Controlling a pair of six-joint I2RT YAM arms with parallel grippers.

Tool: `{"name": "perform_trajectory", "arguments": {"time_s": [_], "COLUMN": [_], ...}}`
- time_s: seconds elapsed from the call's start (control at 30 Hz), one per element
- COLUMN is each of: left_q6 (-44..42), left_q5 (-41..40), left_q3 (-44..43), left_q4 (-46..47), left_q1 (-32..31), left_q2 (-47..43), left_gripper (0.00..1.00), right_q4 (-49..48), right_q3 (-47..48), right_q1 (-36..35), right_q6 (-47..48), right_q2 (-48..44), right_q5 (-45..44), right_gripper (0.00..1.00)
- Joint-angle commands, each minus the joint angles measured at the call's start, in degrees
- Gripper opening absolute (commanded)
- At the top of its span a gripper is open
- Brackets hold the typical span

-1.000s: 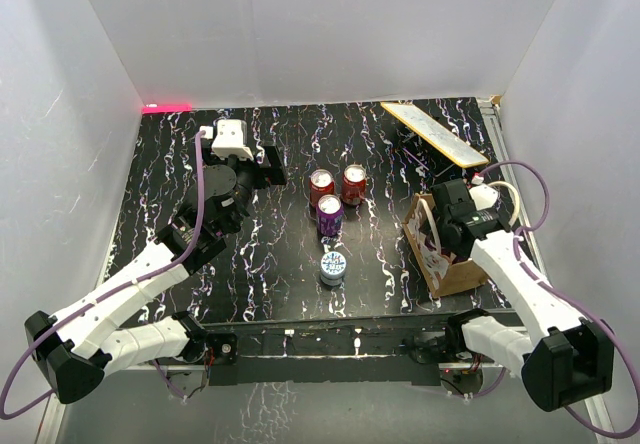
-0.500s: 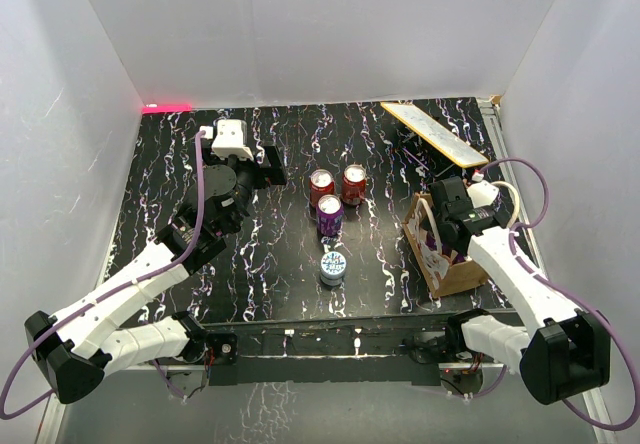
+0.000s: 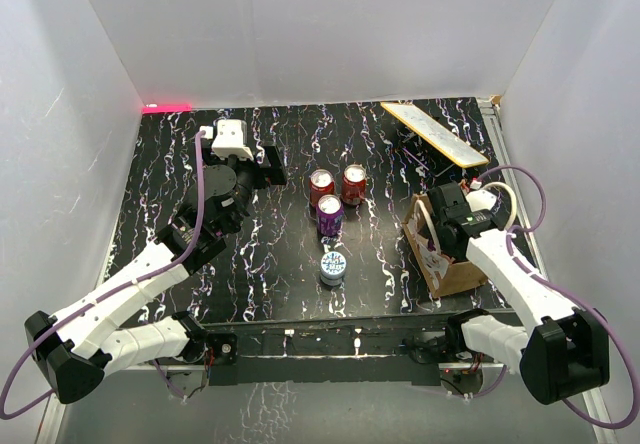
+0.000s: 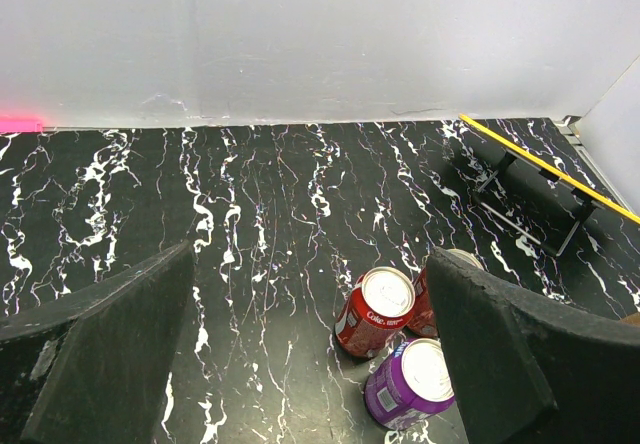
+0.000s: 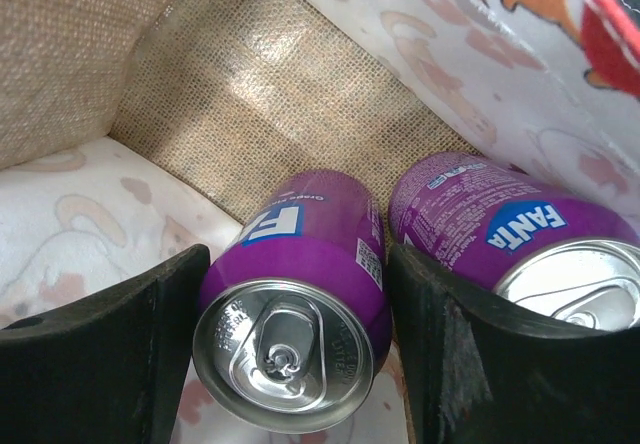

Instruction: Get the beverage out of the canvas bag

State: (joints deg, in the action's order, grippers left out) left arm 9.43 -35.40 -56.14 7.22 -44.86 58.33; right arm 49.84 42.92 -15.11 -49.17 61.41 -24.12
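The canvas bag (image 3: 462,276) stands at the table's right, and my right gripper (image 3: 447,226) reaches down into it. In the right wrist view two purple Fanta cans lie inside on the bag's woven floor (image 5: 260,114). My right gripper (image 5: 290,354) is open and straddles the nearer beverage (image 5: 300,264), its black fingers (image 5: 100,354) close beside the can's sides. The second can (image 5: 500,224) rests just outside the right finger. My left gripper (image 4: 310,364) hangs open over the table at the back left, holding nothing.
Two red cans (image 3: 321,184) (image 3: 354,181), a purple can (image 3: 329,214) and a blue-grey can (image 3: 333,266) stand mid-table. A flat yellow-edged board (image 3: 435,132) leans on a stand at the back right. White walls enclose the table.
My right gripper has shifted only slightly inside the bag, and its jaws have widened around the nearer purple can. The left arm has not moved.
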Motion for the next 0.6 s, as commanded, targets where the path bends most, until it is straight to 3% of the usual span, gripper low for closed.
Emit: {"name": "perform_trajectory", "arguments": {"time_s": [0.0, 0.07, 0.23, 0.57], "left_q6": [-0.10, -0.01, 0.19, 0.35], "left_q5": [-0.37, -0.32, -0.05, 0.11], "left_q3": [-1.34, -1.35, -1.34, -1.34], "left_q4": [0.69, 0.69, 0.60, 0.51], "left_q1": [-0.23, -0.16, -0.23, -0.23], "left_q2": [-1.02, -1.00, -0.89, -0.95], "left_gripper": [0.97, 0.97, 0.97, 0.97], "right_q4": [0.75, 1.09, 1.90, 2.09], "right_q3": [0.49, 1.38, 5.62, 10.79], "right_q1": [-0.22, -0.23, -0.21, -0.26], "right_q6": [-1.03, -0.99, 0.19, 0.43], "right_q2": [-0.67, -1.36, -3.45, -7.35], "right_q5": [0.72, 0.30, -1.04, -5.65], "right_gripper": [0.66, 0.53, 0.37, 0.24]}}
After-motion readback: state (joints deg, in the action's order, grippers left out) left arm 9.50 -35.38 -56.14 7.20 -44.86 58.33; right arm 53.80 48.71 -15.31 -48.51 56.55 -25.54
